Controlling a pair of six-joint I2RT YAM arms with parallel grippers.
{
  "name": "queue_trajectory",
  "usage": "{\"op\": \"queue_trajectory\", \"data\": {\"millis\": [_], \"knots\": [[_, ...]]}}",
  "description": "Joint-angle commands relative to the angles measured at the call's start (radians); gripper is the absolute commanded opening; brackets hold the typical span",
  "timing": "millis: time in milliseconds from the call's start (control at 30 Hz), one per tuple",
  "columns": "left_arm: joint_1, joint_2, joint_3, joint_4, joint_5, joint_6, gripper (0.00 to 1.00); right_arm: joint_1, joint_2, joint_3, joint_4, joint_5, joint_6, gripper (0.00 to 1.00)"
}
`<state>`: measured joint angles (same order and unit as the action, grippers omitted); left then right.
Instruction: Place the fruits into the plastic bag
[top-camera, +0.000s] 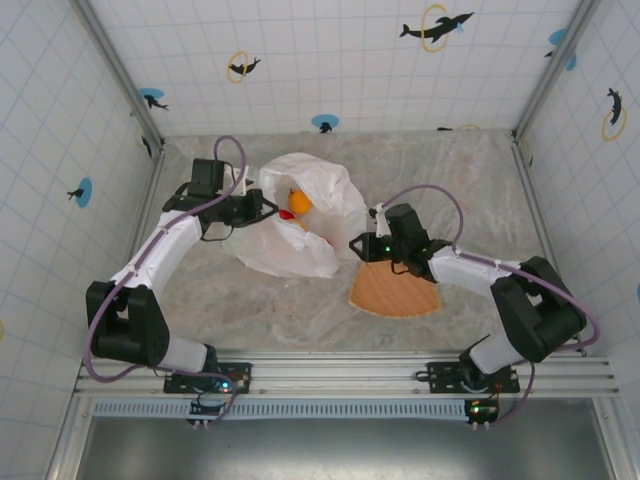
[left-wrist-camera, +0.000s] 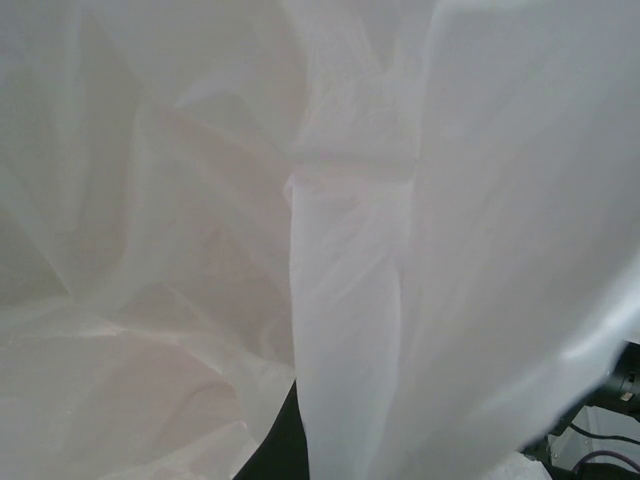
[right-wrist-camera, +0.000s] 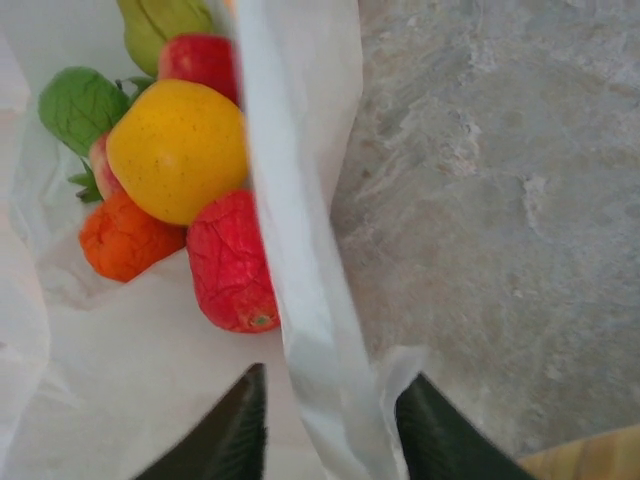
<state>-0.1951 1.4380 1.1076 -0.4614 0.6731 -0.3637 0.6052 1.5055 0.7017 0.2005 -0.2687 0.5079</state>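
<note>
The plastic bag (top-camera: 330, 195) lies crumpled mid-table with its mouth held up. Several fruits sit inside it: a yellow one (right-wrist-camera: 178, 150), a red one (right-wrist-camera: 230, 262), an orange one (right-wrist-camera: 122, 240), a green one (right-wrist-camera: 82, 108) and more behind. From above, a yellow-orange fruit (top-camera: 299, 200) shows in the bag mouth. My left gripper (top-camera: 265, 208) is shut on the bag's left rim, and bag film (left-wrist-camera: 350, 300) drapes over its camera. My right gripper (right-wrist-camera: 330, 425) is at the bag's right rim, its fingers (right-wrist-camera: 245, 415) apart with a strip of the rim (right-wrist-camera: 290, 200) between them.
A flat orange fan-shaped tray (top-camera: 395, 290) lies under the right arm, its corner (right-wrist-camera: 590, 462) showing beside the right finger. Grey mottled tabletop (right-wrist-camera: 500, 200) stretches to the right of the bag. Tiled walls enclose the table on three sides.
</note>
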Motion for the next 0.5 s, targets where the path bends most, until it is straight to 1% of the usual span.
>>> {"op": "queue_trajectory", "data": {"millis": [0,33,133,267,367,467], "knots": [[0.006,-0.007,-0.005,0.012,0.014,0.009,0.0,0.01,0.022,-0.019,0.093,0.007,0.052,0.2],[0.006,-0.008,-0.005,0.014,0.015,0.008,0.0,0.009,0.025,-0.015,0.083,0.021,0.061,0.15],[0.006,-0.01,-0.005,0.014,0.016,0.006,0.0,0.002,0.019,0.008,0.029,0.045,0.066,0.06],[0.006,-0.018,-0.002,0.014,0.015,0.003,0.0,-0.012,-0.026,0.038,-0.005,0.034,0.079,0.02],[0.006,-0.028,0.004,0.041,0.057,-0.026,0.0,-0.021,-0.073,0.068,-0.028,0.016,0.089,0.0],[0.007,-0.043,0.007,0.092,0.103,-0.077,0.0,-0.029,-0.112,0.113,-0.06,-0.002,0.095,0.0]]}}
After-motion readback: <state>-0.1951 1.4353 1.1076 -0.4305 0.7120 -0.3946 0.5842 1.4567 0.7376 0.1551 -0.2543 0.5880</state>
